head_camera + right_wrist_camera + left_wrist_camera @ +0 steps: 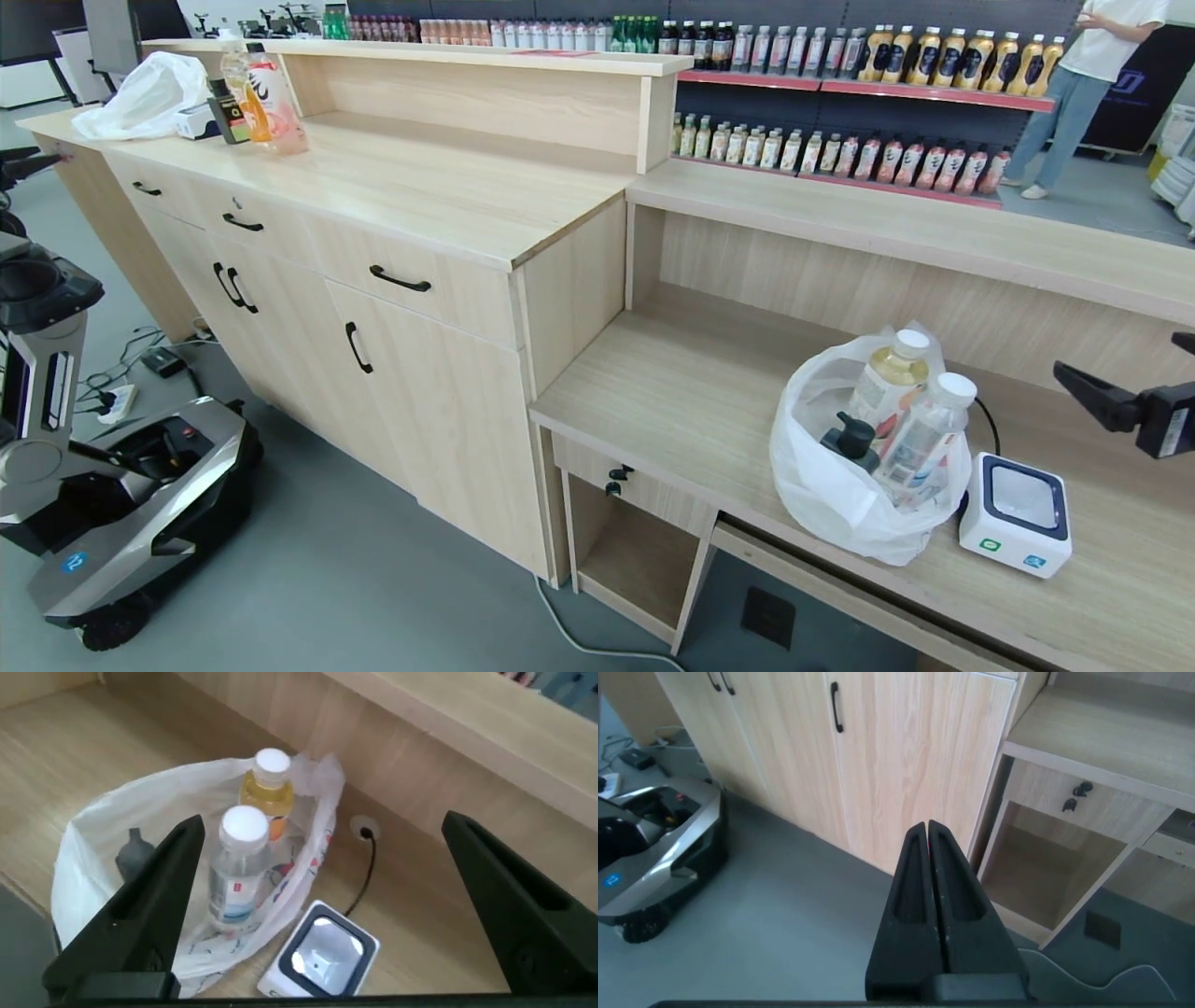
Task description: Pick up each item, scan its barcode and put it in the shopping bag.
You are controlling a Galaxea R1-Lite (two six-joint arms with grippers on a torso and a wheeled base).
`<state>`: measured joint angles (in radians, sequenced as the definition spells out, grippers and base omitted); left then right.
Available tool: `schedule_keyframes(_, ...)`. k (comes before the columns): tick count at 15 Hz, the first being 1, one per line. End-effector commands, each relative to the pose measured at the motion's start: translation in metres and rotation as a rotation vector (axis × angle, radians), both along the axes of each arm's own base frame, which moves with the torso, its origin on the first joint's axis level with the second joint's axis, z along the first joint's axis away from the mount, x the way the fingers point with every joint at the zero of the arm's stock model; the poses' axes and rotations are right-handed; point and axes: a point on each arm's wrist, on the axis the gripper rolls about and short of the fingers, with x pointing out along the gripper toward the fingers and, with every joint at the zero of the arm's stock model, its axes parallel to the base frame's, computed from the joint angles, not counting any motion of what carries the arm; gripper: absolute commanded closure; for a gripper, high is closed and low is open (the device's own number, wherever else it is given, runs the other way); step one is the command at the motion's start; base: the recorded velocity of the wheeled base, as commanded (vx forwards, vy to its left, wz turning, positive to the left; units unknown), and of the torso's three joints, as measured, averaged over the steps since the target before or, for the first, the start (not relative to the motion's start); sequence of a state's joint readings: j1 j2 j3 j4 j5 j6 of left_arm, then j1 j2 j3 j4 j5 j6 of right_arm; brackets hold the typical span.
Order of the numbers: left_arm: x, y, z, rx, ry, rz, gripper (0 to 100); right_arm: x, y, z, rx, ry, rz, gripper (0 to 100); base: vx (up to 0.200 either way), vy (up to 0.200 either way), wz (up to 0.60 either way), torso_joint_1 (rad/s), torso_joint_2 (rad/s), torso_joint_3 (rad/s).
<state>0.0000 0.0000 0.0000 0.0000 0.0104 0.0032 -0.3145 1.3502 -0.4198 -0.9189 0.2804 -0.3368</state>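
Your right pincer (322,823) is hanging above the low counter (691,392), its fingers standing wide apart and gripping nothing. You are looking down between them at the shopping bag (840,509). Your left pincer (927,833) is hanging off to the left, pointing at the grey floor before the tall cabinet (906,756), with its fingers pressed together on nothing.

That white plastic shopping bag is sitting open on the low counter, to the right of the tall cabinet. Just beside it on its right, the white scanner (1016,513) is lying with its window facing up. The bag's side is bulging against the scanner, and a black cable (988,420) is running off behind.

Three items are standing inside the bag. A white-capped bottle of yellow drink (892,373) is sitting at the back, and a clear white-capped bottle (924,439) is leaning in front of it. A black pump top (850,434) is poking up on their left.
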Motion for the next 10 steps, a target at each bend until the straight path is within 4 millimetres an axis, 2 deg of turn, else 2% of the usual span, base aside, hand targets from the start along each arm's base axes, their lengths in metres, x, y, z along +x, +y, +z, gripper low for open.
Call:
schedule_keyframes(1, 0.000, 0.000, 0.000, 0.000, 0.000, 0.000, 100, -0.019, 0.006, 0.017, -0.014, -0.070, -0.052, 0, 0.000, 0.000, -0.60, -0.007, 0.00, 0.007)
schedule_keyframes(5, 0.000, 0.000, 0.000, 0.000, 0.000, 0.000, 100, -0.033, 0.021, 0.016, 0.126, -0.025, -0.244, 0, 0.000, 0.000, -0.60, 0.001, 0.00, 0.004)
schedule_keyframes(7, 0.000, 0.000, 0.000, 0.000, 0.000, 0.000, 100, -0.048, 0.031, 0.013, 0.189, -0.035, -0.231, 0, 0.000, 0.000, 0.00, 0.000, 0.00, 0.000)
schedule_keyframes(8, 0.000, 0.000, 0.000, 0.000, 0.000, 0.000, 100, -0.059, 0.034, 0.005, 0.260, -0.033, -0.210, 0, 0.000, 0.000, 0.00, 0.000, 0.00, 0.000)
schedule_keyframes(10, 0.000, 0.000, 0.000, 0.000, 0.000, 0.000, 100, -0.091, 0.039, -0.021, 0.294, -0.012, -0.193, 0, 0.000, 0.000, 0.00, 0.000, 0.00, 0.000)
